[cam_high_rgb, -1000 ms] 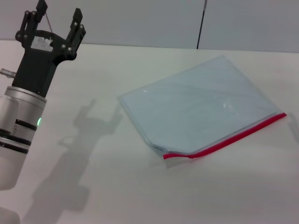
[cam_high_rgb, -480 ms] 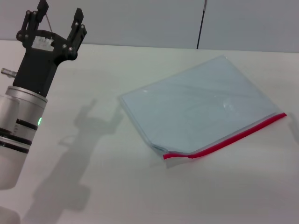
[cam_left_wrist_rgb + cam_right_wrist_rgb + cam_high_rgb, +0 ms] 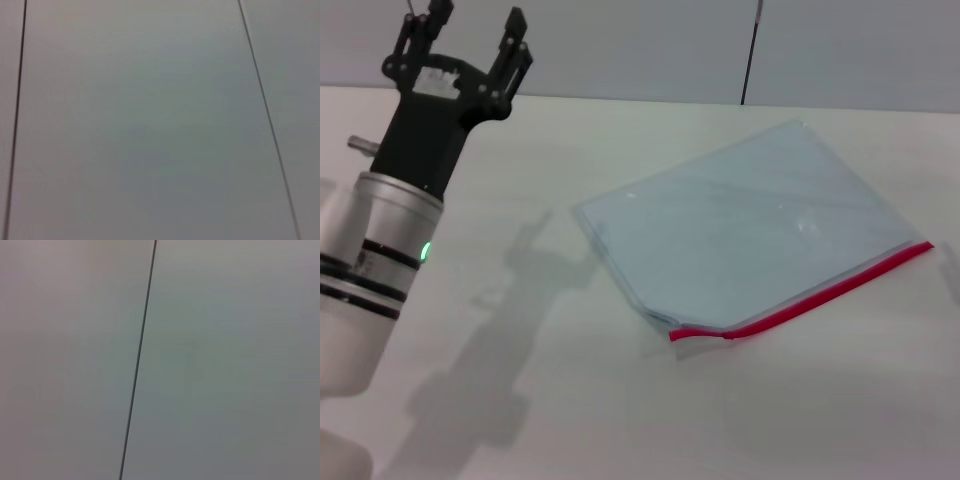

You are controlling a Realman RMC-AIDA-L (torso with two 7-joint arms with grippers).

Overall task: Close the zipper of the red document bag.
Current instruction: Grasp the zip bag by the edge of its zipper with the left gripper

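Note:
The red document bag point(image 3: 745, 225) lies flat on the white table, a translucent pale blue pouch right of centre in the head view. Its zipper point(image 3: 810, 297) is a thin red strip along the near right edge, curling up slightly at its left end. My left gripper point(image 3: 475, 25) is raised at the upper left, fingers spread open and empty, well away from the bag. The right gripper is out of view. Both wrist views show only plain grey wall panels.
The white table point(image 3: 570, 400) stretches around the bag, with the left arm's shadow falling on it between the arm and the bag. A grey wall with a dark vertical seam point(image 3: 750, 50) stands behind the table.
My left gripper and arm have shifted rightward, toward the bag, still open. The bag has not moved.

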